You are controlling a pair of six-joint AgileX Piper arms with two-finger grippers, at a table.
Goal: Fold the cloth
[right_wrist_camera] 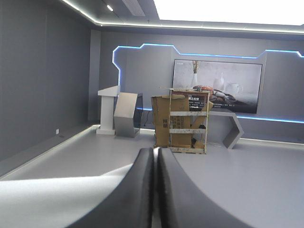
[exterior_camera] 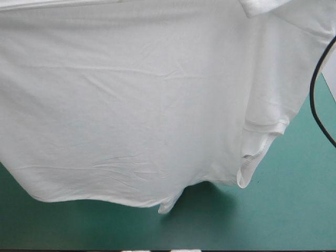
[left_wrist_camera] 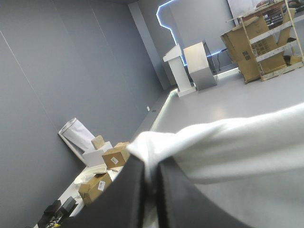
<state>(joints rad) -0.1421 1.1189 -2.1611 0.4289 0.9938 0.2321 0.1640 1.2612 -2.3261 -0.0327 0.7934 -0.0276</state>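
Overhead first: the T-shirt (exterior_camera: pixel 147 105) is lifted and hangs spread as one broad white sheet across nearly the whole view, its upper part running out past the top edge. Shallow creases cross the fabric from side to side. One short sleeve (exterior_camera: pixel 265 128) hangs on the right arm's side, its hemmed cuff showing as a double line, with a loose fold below it. The lower hem sags in a curve, lowest near the middle, where a small corner of cloth droops. The teal-green worktop (exterior_camera: pixel 294 205) shows only beneath and beside the hem, with a soft shadow under the drooping corner; whether that corner touches the cover cannot be told. Left wrist view: the left gripper (left_wrist_camera: pixel 151 167) is raised and looks out level, its black fingers all but closed, only a narrow slit between them. White cloth is pinched in that slit, bunches into a rounded fold right at the fingertips, and runs off taut to one side of the gripper as a wide white band. Right wrist view: the right gripper (right_wrist_camera: pixel 156 159) is also raised and level, fingers pressed together into one pointed arch, a thin pale line of cloth between them low down. The white fabric stretches away from one side of this gripper as a flat field with a clear upper edge, below the fingertips.
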